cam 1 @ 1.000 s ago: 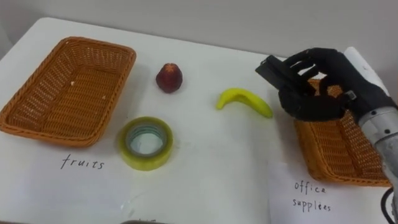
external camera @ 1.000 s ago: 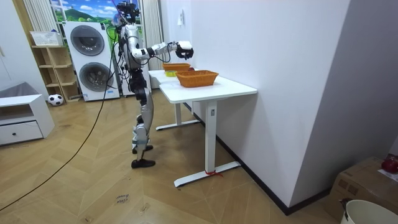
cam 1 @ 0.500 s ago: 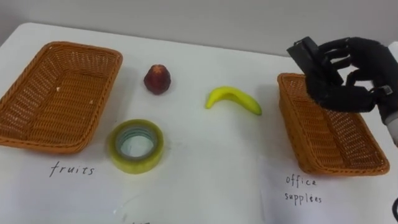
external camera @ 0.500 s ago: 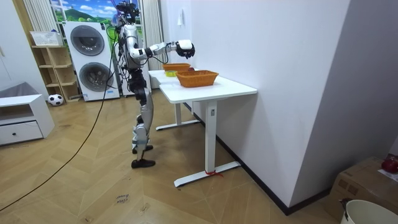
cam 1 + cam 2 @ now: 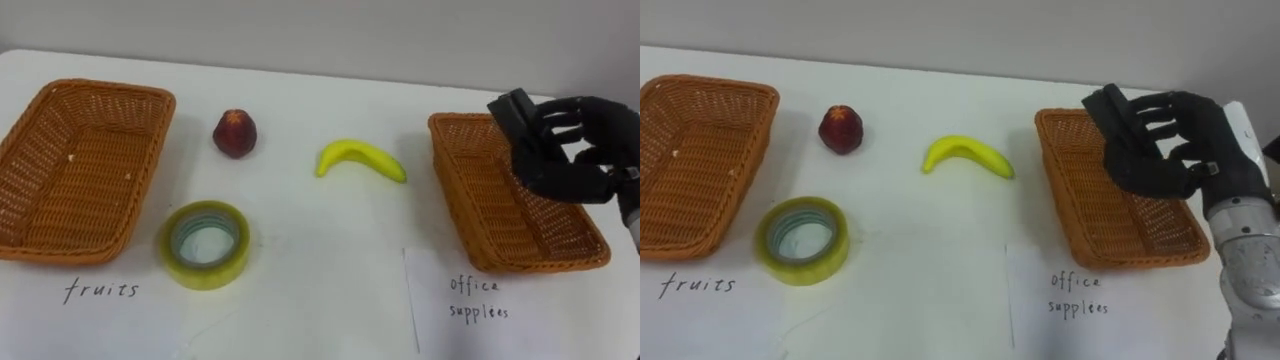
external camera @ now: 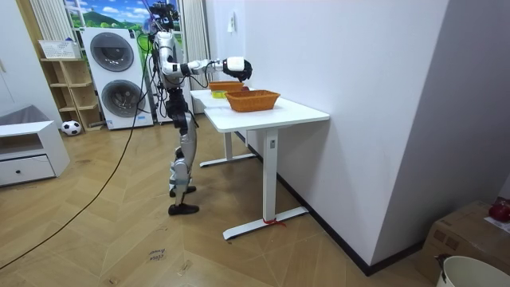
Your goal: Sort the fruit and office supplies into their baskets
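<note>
My right hand (image 5: 585,150) hovers over the far right part of the office supplies basket (image 5: 470,205), shut on a flat black object (image 5: 520,122) that sticks out to the left of its fingers. The right eye view shows this hand (image 5: 1185,140) and object (image 5: 1110,112) too. On the white table lie a yellow banana (image 5: 360,160), a red apple (image 5: 234,133) and a yellow tape roll (image 5: 205,275). The fruits basket (image 5: 105,90) stands at the left, holding nothing. In the room view I stand at the table's end with the right hand (image 6: 237,68) stretched over it.
Handwritten labels lie in front of the baskets: "fruits" (image 5: 100,291) at the left, "office supplies" (image 5: 480,297) on a paper sheet at the right. A wall runs along the table's far edge. The apple, banana and tape roll lie between the two baskets.
My right hand has carried the black object rightward, from the office basket's left rim to above its far right part. The whole picture has also shifted, so the camera has moved.
</note>
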